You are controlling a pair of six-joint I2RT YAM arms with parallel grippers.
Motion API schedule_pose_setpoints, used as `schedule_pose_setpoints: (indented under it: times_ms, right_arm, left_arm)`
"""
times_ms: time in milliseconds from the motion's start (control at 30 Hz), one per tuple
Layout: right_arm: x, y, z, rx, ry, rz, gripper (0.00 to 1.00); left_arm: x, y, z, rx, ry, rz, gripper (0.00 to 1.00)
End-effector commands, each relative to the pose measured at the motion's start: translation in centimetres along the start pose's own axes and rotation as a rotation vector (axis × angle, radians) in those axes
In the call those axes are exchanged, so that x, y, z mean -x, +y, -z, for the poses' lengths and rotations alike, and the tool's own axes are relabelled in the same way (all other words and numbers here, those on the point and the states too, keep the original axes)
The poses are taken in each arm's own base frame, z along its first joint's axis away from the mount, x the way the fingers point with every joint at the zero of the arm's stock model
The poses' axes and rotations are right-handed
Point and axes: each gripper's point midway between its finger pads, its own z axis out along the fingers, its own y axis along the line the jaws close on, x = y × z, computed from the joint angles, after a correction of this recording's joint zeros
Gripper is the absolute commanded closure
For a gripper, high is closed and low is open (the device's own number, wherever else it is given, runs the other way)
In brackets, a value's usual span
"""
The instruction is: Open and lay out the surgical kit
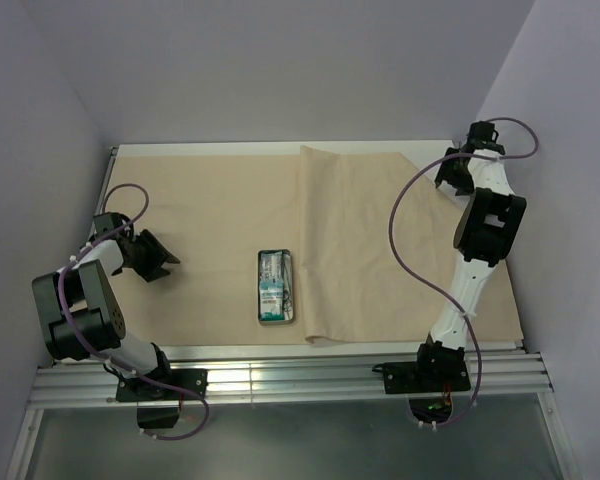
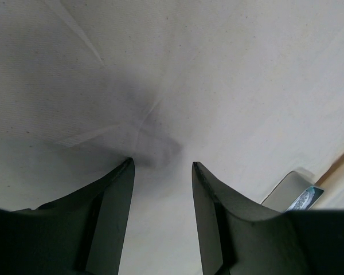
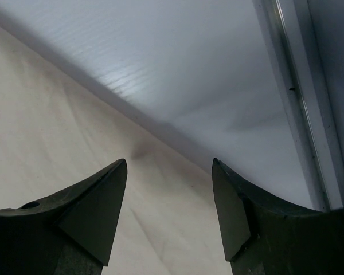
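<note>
The wrap [image 1: 200, 200] lies flat and bare across the centre and right of the top view. The tray [image 1: 259, 300] stands at lower centre. Walls [image 1: 280, 70] hem left, top and right; the right arm [image 1: 477, 250] crowds the right edge.

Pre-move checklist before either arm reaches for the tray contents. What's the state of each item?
1. Left gripper empty, jaws apart: ok.
2. Right gripper empty, jaws apart: ok. It is over the wrap's far right corner, well away from the tray.
3. Wrap opened out, with nothing covering the tray: ok.
4. Tray lying flat near the middle of the wrap, between the two arms: ok.
5. Contents laid out on the wrap: not ok. The teal-white packets sit inside the tray.
6. Scissors and tweezers located: cannot tell. The tray's contents are too small to make out in the top view.
</note>
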Motion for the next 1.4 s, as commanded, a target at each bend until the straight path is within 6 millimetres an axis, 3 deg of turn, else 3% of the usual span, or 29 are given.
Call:
schedule_pose_setpoints:
  times_ms: [0, 133, 267, 500, 567, 633, 700, 833, 900, 1000, 1100, 1133, 1200, 1233, 1267, 1300, 1333, 1367]
  right_arm:
    - [0.1, -1.2, 0.0, 0.076, 0.008, -0.021, 0.31]
    - [-0.6, -1.5, -0.4, 0.094, 0.027, -0.022, 0.31]
    - [-1.8, -0.2, -0.9, 0.165, 0.069, -0.022, 0.32]
    - [-2.7, 0.1, -1.2, 0.146, 0.097, -0.019, 0.34]
    - [-3.0, 0.1, -1.1, 0.141, 0.124, -0.026, 0.58]
    - [-3.2, 0.2, -0.8, 0.144, 0.132, -0.030, 0.68]
    - [-3.2, 0.1, -0.5, 0.135, 0.127, -0.036, 0.72]
    - [-1.4, -0.1, 1.4, 0.100, 0.077, -0.044, 1.00]
    - [-0.6, 0.2, 2.6, 0.094, 0.055, -0.045, 1.00]
    - [0.3, 2.1, 5.8, 0.101, -0.003, -0.011, 1.00]
    - [0.3, 5.5, 10.4, 0.096, -0.085, 0.076, 1.00]
    - [-2.1, 7.3, 10.1, 0.092, -0.052, 0.118, 1.00]
    - [-4.6, 9.8, 10.9, 0.105, -0.036, 0.180, 1.00]
    - [-7.2, 10.4, 11.2, 0.090, -0.013, 0.210, 1.00]
    - [-9.7, 12.9, 11.5, 0.082, -0.007, 0.287, 1.00]
    - [-10.9, 13.9, 12.4, 0.091, -0.015, 0.309, 1.00]
    - [-14.3, 13.9, 11.5, 0.076, 0.044, 0.325, 1.00]
    - [-17.0, 15.6, 11.6, 0.095, 0.075, 0.344, 1.00]
  left_arm:
    - [1.5, -1.0, 0.3, -0.025, -0.043, -0.058, 0.49]
    - [2.0, -1.1, 0.4, -0.021, -0.044, -0.069, 0.49]
    - [1.8, -1.4, 0.1, -0.039, -0.032, -0.054, 0.50]
    - [2.5, -0.1, -0.6, 0.034, -0.049, -0.027, 0.50]
    - [3.1, -0.2, -1.0, 0.036, -0.055, -0.014, 0.50]
    - [3.6, -0.7, -1.1, 0.031, -0.054, 0.000, 0.50]
    - [3.6, -0.6, -1.4, 0.034, -0.039, 0.008, 0.51]
    - [4.5, -1.0, -0.9, 0.041, -0.050, -0.002, 0.51]
    - [4.6, -1.4, -0.7, 0.031, -0.053, 0.000, 0.51]
    - [4.5, -2.2, -0.4, -0.008, -0.055, 0.011, 0.51]
    - [4.3, -2.8, -0.3, -0.035, -0.046, 0.031, 0.52]
    - [4.2, -3.2, -0.3, -0.052, -0.037, 0.030, 0.52]
    - [4.3, -3.7, -0.2, -0.065, -0.039, 0.028, 0.51]
    - [4.5, -4.1, 0.0, -0.072, -0.045, 0.024, 0.51]
    - [4.5, -4.3, 0.0, -0.080, -0.045, 0.024, 0.51]
    - [4.5, -4.4, 0.1, -0.082, -0.042, 0.026, 0.51]
    - [4.7, -4.7, 0.1, -0.086, -0.042, 0.023, 0.51]
    - [4.8, -4.7, 0.1, -0.086, -0.042, 0.023, 0.51]
